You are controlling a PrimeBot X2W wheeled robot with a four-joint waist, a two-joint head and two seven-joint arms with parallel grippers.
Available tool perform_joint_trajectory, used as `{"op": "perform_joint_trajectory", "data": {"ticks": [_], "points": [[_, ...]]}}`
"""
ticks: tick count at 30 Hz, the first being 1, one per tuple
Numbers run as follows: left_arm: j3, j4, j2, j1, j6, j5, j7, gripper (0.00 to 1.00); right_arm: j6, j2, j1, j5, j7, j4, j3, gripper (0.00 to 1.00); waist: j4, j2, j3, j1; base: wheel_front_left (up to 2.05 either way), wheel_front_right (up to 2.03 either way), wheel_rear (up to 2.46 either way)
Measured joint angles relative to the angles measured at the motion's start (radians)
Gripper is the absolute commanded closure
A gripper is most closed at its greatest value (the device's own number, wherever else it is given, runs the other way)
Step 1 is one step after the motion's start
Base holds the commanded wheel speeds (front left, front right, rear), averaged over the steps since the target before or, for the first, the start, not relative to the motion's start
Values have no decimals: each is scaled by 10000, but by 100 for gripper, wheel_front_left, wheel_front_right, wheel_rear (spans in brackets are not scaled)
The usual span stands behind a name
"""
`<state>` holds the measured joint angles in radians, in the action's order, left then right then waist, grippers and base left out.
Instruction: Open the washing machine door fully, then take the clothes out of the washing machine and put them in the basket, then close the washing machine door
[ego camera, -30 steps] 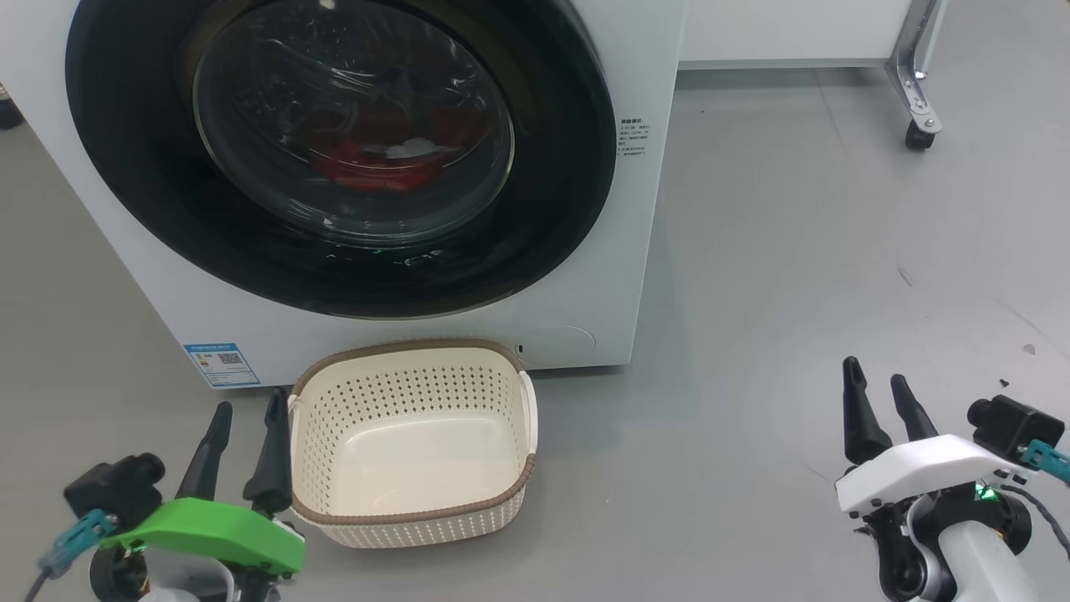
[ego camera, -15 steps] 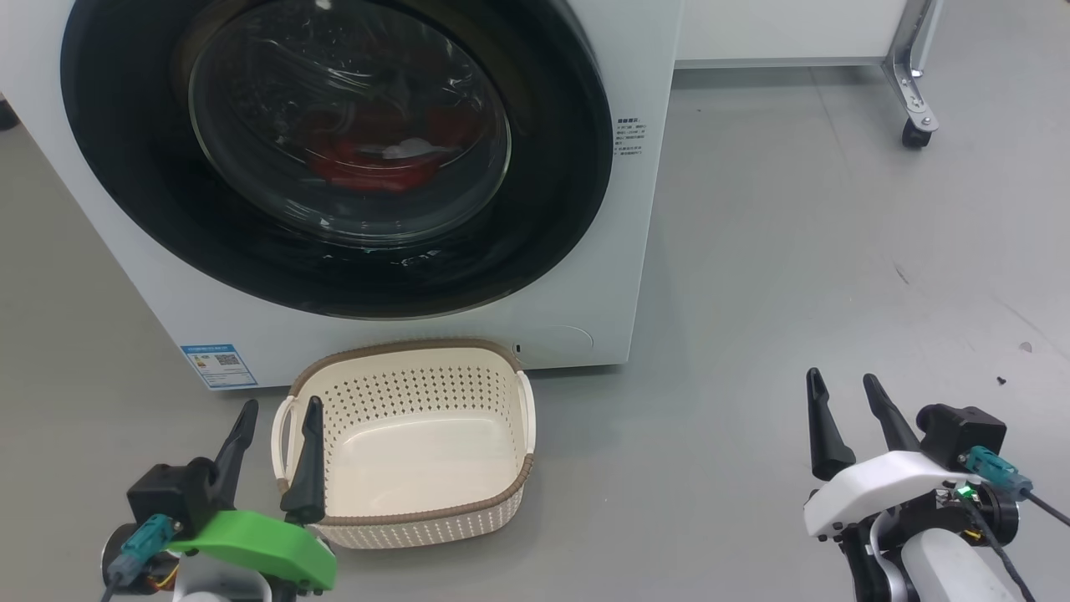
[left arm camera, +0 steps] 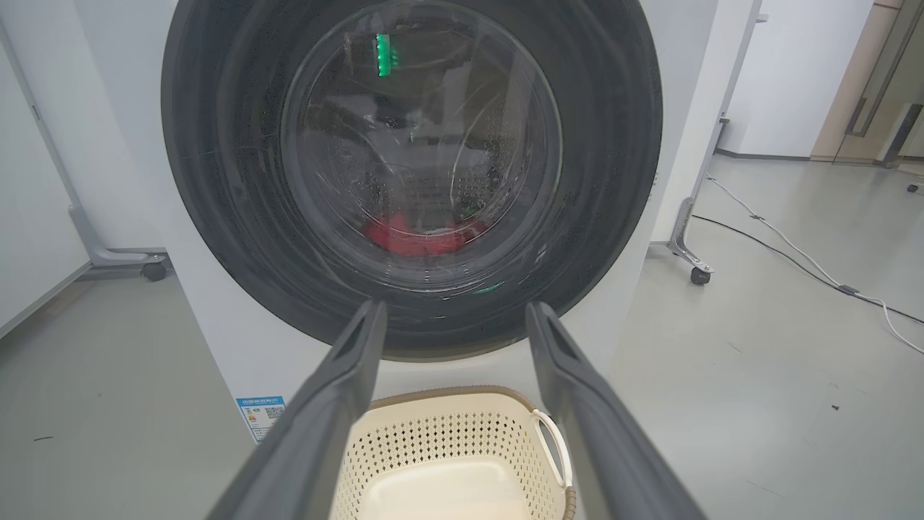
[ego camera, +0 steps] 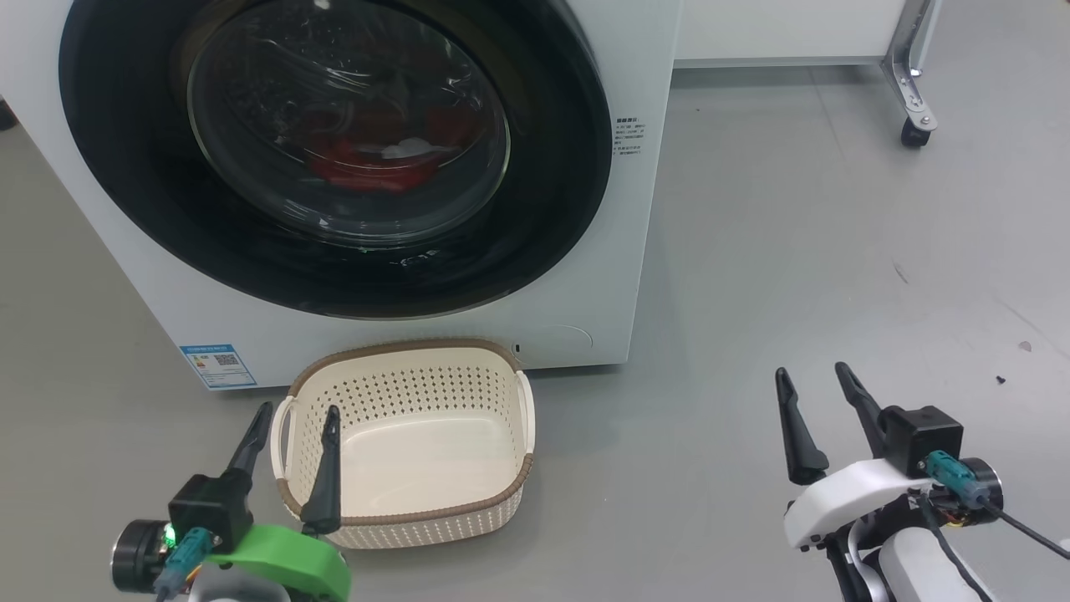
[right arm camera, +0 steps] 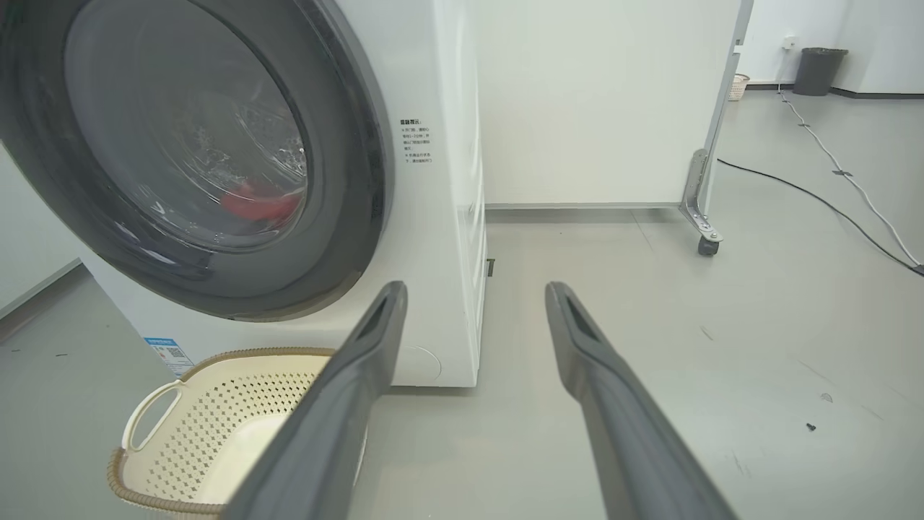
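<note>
The white washing machine (ego camera: 644,251) stands ahead with its door (ego camera: 552,209) shut, a black ring around bulging glass. Red clothes (ego camera: 368,171) with a white patch lie in the drum behind the glass, seen also as red clothes (left arm camera: 419,235) in the left wrist view. The cream basket (ego camera: 401,349) sits empty on the floor in front of the machine. My left gripper (ego camera: 299,410) is open at the basket's left handle, one finger over its rim. My right gripper (ego camera: 811,370) is open above bare floor to the right, well apart from the basket (right arm camera: 238,354).
A white panel on a metal frame with a caster (ego camera: 915,125) stands behind the machine at the right. Cables (right arm camera: 830,209) run across the grey floor further right, and a dark bin (right arm camera: 819,68) stands by the far wall. Small dark specks (ego camera: 1001,380) lie near my right arm.
My left gripper has shifted right, up to the basket's left handle, and its wrist has rolled. My right gripper has moved left. Both stay open; the door stays shut.
</note>
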<state>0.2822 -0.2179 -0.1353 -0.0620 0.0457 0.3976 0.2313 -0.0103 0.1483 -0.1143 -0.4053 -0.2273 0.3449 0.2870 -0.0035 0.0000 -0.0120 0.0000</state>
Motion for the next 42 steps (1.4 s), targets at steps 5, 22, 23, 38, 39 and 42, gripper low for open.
{"op": "perform_joint_trajectory", "data": {"ticks": [5, 22, 23, 38, 39, 42], "points": [[35, -42, 56, 0, 121, -500, 178, 0, -31, -27, -2, 575, -161, 102, 42, 0, 6, 0, -19, 0, 0, 0, 0], [-150, -504, 182, -1, 295, -637, 180, 0, -192, -234, -2, 690, -171, 238, -259, 0, 13, 0, -62, 0, 0, 0, 0], [-151, -518, 186, -1, 295, -637, 180, 0, -192, -244, -2, 740, -171, 242, -263, 0, 14, 0, -62, 0, 0, 0, 0], [-196, -627, 245, -8, 297, -667, 180, 0, -186, -357, -1, 911, -171, 290, -466, 0, 14, 0, -44, 0, 0, 0, 0], [-199, -635, 247, -8, 297, -667, 180, 0, -184, -370, -1, 913, -171, 290, -476, 0, 14, 0, -42, 0, 0, 0, 0], [-207, -646, 253, -9, 297, -671, 180, 0, -176, -384, -1, 913, -171, 290, -535, 64, 14, 0, -40, 0, 0, 0, 0]]}}
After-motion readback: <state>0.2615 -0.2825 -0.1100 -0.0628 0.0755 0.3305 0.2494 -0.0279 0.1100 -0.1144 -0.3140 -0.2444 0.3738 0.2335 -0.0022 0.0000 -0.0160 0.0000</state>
